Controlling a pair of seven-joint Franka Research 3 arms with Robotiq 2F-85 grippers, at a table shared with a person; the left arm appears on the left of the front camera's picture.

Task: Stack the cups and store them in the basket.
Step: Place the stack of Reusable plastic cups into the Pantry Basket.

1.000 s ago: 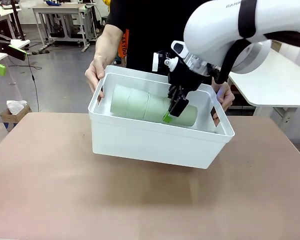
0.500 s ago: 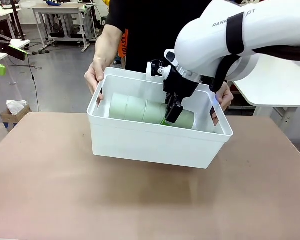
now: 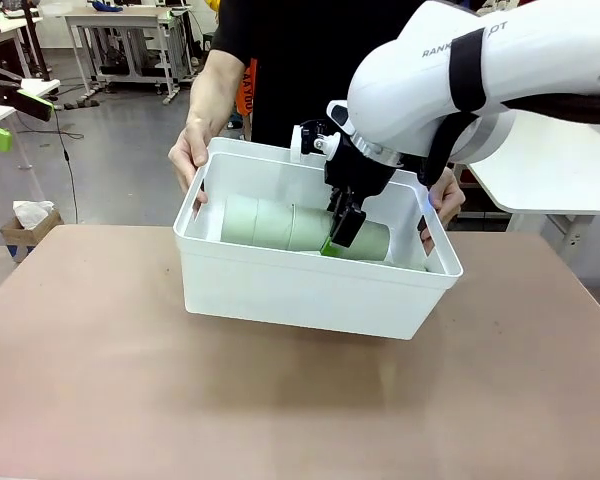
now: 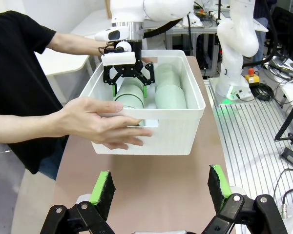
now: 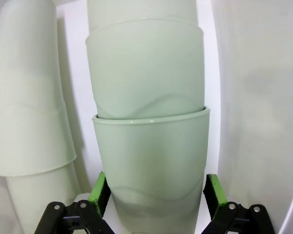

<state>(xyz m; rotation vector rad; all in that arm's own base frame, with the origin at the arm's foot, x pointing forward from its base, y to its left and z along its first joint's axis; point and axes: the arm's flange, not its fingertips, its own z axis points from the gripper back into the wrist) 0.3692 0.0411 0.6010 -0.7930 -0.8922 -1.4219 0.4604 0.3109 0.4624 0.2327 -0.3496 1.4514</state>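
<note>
- Lying on their sides, two stacks of cups (image 3: pixel 280 224) are seen inside the basket (image 3: pixel 300 285).
- The basket is held above the desk (image 3: pixel 130 400) by a person's hands (image 4: pixel 100 127).
- The right hand (image 3: pixel 338 232) is spread around a stack; contact cannot be told.
- The left hand (image 4: pixel 161 187) is held wide apart, empty.

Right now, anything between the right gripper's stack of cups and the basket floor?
Nothing visible. The right gripper is already inside the basket, its fingers on either side of a lying stack of cups. A second stack lies beside it, not under it. The person's hands hold the basket's ends.
</note>
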